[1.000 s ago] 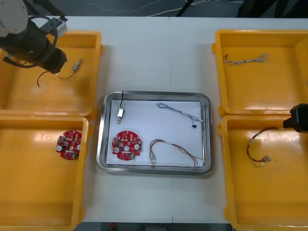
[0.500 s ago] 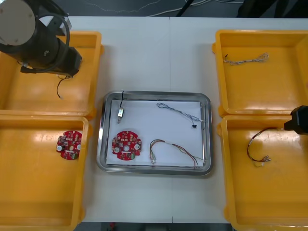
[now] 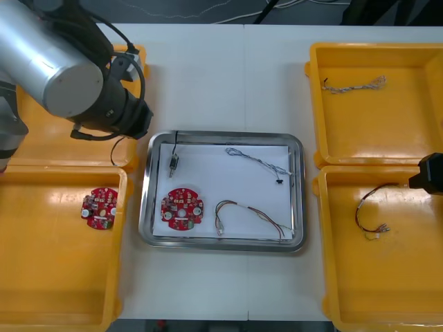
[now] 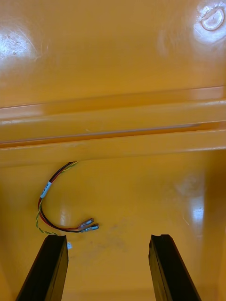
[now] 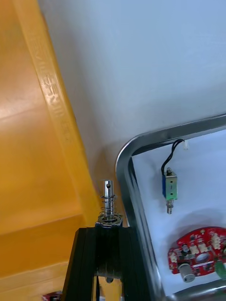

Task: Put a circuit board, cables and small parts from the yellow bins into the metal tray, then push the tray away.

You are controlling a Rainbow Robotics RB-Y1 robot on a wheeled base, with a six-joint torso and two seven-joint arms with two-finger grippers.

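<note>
Yellow bins (image 3: 374, 124) stand two at each side of a light table (image 3: 221, 76), and the metal tray (image 3: 223, 135), white inside, sits between them. A big silver left arm (image 3: 62, 76) reaches across the far left bin (image 3: 55, 152). Its left gripper (image 5: 108, 230) hangs over the strip of table between that bin's rim and the tray's far left corner, jaws clenched on a small sprung metal part (image 5: 108, 200) that stands up from between the black fingers. The right gripper (image 4: 107, 237) hovers high over the floor of the near right bin (image 3: 387, 277), jaws released and spread wide with nothing between them. A loose red and yellow cable (image 4: 54, 207) lies curled on the bin floor just ahead of one finger. Inside the tray, a round red circuit board (image 3: 182, 209) lies at the near left, with a looped tray cable of red and yellow (image 3: 249, 214) beside it. A blue and white twisted cable (image 3: 259, 162) lies toward the far right, and a small metal part with a black lead (image 3: 173, 163) lies at the far left. A second circuit board (image 3: 99, 209) lies in the near left bin (image 3: 55, 277), and a short twisted cable (image 3: 353, 84) lies in the far right bin
</note>
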